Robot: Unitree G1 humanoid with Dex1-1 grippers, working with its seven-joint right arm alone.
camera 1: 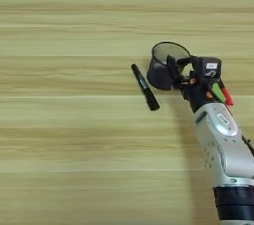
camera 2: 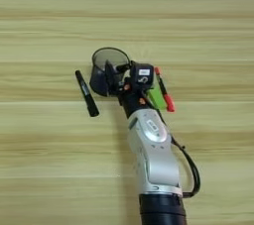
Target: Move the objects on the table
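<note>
A dark mesh pen cup (camera 1: 161, 70) stands right of the table's middle. My right gripper (camera 1: 179, 66) is at the cup's right side, open, with one black finger over the cup's mouth and the other outside the rim. A long black marker (camera 1: 145, 88) lies on the wood just left of the cup, apart from it. Behind the gripper's wrist, to the right, lies a bright-green block (camera 2: 156, 97), and a thin red pen (camera 2: 164, 91) rests against its right side. In the left eye view the wrist partly hides both.
The silver forearm (camera 2: 154, 154) comes up from the bottom edge, with a black cable (camera 2: 191, 169) looping on its right. The light wooden table (camera 1: 64, 135) stretches wide to the left and to the far side.
</note>
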